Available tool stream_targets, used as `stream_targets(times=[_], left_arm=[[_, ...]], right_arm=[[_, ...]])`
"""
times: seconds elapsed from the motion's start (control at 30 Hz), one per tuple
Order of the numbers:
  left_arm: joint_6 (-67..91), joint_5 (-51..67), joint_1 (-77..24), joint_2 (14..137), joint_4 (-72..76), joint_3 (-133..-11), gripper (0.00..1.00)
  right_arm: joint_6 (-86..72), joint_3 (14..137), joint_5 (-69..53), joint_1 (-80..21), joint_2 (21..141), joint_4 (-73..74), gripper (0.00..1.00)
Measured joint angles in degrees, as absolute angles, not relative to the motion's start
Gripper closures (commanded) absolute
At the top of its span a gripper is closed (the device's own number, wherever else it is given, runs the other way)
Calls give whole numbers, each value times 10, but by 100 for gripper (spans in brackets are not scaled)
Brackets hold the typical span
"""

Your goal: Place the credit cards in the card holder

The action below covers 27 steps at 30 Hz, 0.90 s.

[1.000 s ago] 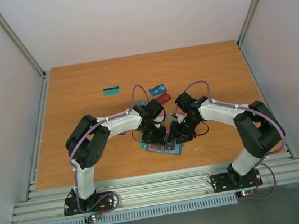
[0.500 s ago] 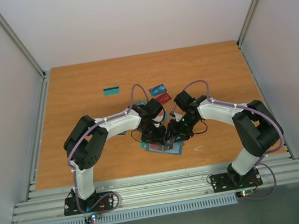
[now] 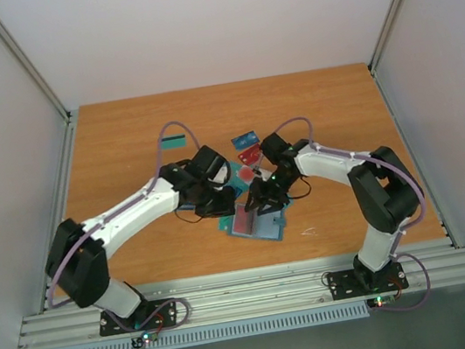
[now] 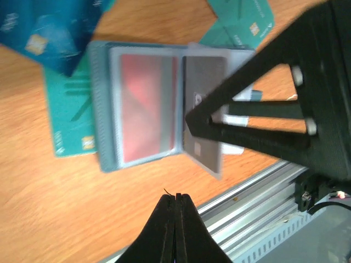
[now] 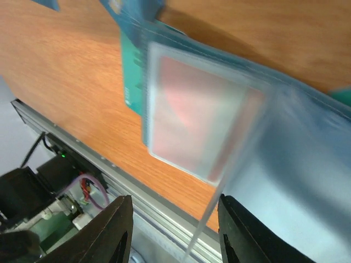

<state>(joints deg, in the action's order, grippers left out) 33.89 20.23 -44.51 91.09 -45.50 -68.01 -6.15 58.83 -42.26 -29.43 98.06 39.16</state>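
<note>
Mid-load: the grey-blue folding card holder (image 4: 101, 109) lies open on thin teal plastic cards (image 4: 68, 120) at lower centre of the wooden table (image 3: 136, 234), with a red card (image 4: 148, 107) already behind its clear pocket. The right gripper (image 3: 261, 198), fingers apart, appears to prop the inner flap (image 4: 204, 104). The left gripper (image 4: 175, 197) hovers shut and empty. The next move likely calls for a loose blue plastic card (image 3: 245, 139) from upper centre, where bare wood leaves room. The aluminium rail (image 4: 258, 192) crowds the lower side.
</note>
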Motion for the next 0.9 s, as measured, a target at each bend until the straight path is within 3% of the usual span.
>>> stream_targets(times=[0.3, 0.47, 0.7, 0.9], left_arm=[[343, 134, -394, 750, -530, -626, 100], [343, 103, -373, 650, -569, -603, 100], [341, 104, -370, 630, -577, -587, 99], [329, 133, -370, 667, -563, -586, 98]], right_arm=[[-84, 826, -458, -369, 1127, 416, 55], [-92, 930, -465, -398, 1152, 433, 54], [-66, 943, -408, -399, 1114, 480, 53], [-38, 841, -352, -351, 1020, 502, 52]])
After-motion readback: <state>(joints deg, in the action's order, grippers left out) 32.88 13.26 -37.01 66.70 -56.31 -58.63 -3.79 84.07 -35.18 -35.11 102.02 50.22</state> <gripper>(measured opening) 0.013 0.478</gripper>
